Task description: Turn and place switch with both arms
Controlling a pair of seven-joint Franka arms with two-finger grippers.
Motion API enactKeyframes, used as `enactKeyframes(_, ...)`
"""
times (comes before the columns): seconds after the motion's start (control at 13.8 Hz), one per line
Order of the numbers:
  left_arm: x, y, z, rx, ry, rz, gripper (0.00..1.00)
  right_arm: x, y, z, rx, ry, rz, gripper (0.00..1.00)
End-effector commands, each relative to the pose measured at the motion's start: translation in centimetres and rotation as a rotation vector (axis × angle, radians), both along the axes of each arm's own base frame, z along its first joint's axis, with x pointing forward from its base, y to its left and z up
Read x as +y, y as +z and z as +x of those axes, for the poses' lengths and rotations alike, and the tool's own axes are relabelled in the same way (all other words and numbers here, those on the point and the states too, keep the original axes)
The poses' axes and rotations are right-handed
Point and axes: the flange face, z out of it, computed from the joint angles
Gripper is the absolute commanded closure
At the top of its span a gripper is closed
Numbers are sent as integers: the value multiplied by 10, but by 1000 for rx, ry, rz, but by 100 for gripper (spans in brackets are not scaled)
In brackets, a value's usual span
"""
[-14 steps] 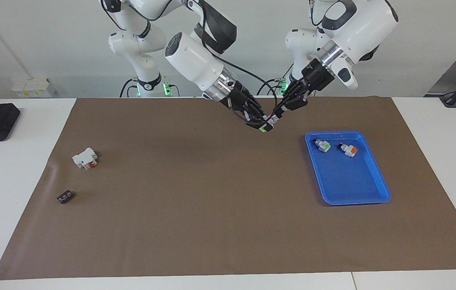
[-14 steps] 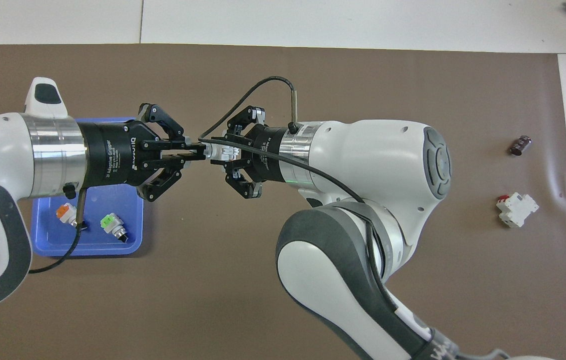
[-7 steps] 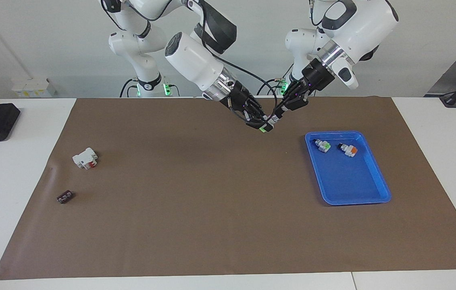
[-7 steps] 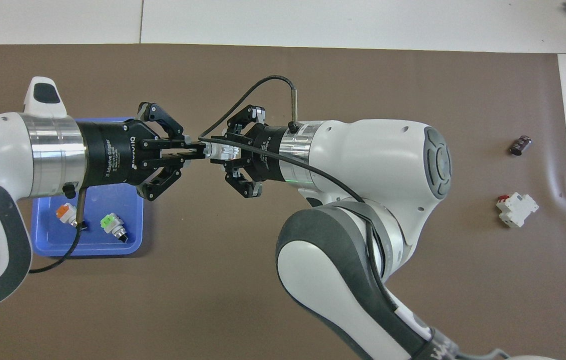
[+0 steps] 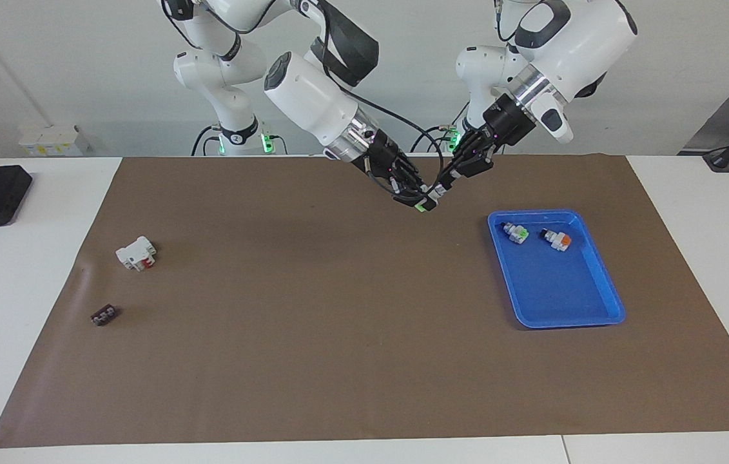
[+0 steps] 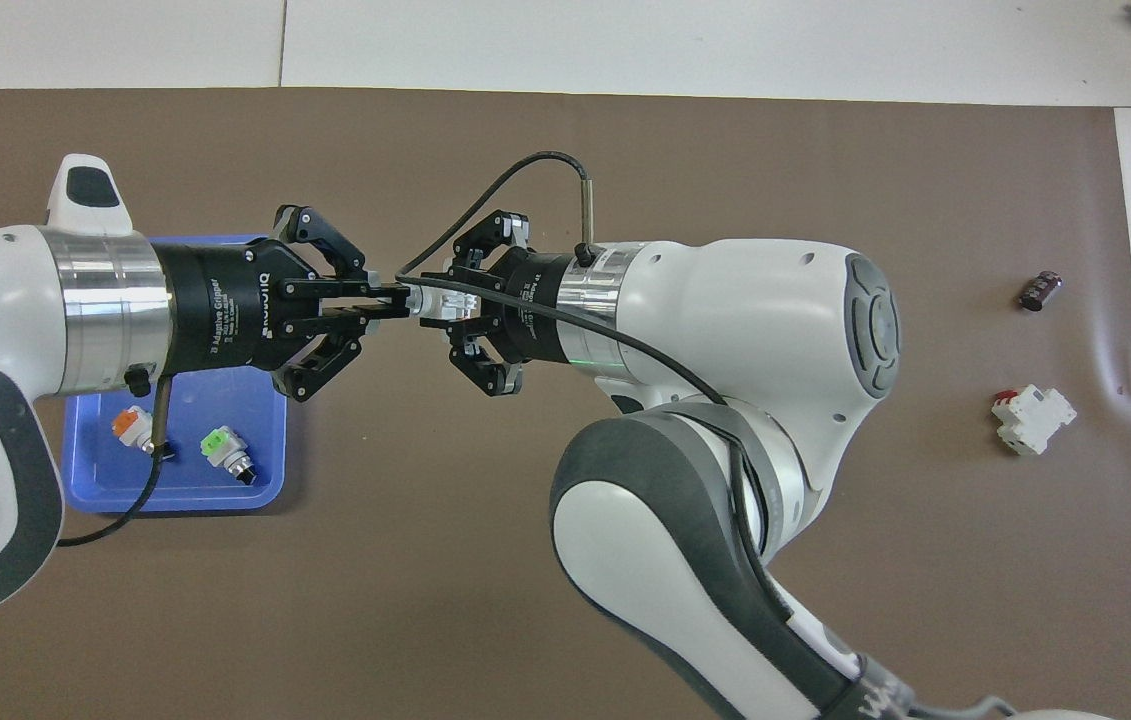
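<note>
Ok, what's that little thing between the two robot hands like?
The switch is tiny: a white plastic-looking body with a bright green cap at its lower end. It is tilted, up in the air over the brown mat. The right gripper pinches the green end, the left gripper the other end.

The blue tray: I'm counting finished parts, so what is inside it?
In the blue tray lie a green-capped switch and an orange-capped switch, side by side at the end nearer the robots. In the overhead view the left arm covers part of the tray.

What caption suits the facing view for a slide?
Both claws, left and right, meet on a green-capped switch above the mat, beside the blue tray.
</note>
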Motion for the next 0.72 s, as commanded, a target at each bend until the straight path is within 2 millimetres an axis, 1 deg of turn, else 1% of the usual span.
enactKeyframes(0.0,7,1,1,-12,36,-1,100,4,4,-4,-2,1,11,25)
enactKeyframes(0.07,9,0,2,-11,36,1,100,4,8,-5,-9,2,10,9)
enactKeyframes(0.22,11,0,2,-21,27,7,100,4,10,-7,-15,4,8,4)
enactKeyframes(0.29,13,-3,1,-20,28,11,100,4,10,-7,-14,5,7,4)
enactKeyframes(0.43,29,-10,4,-38,20,38,100,1,10,-8,-42,29,-9,3)
enactKeyframes(0.51,41,-16,6,-53,13,79,100,-2,11,-11,-77,63,-33,2)
enactKeyframes(0.65,83,-29,13,-81,6,156,100,-20,11,-13,-153,136,-93,2)
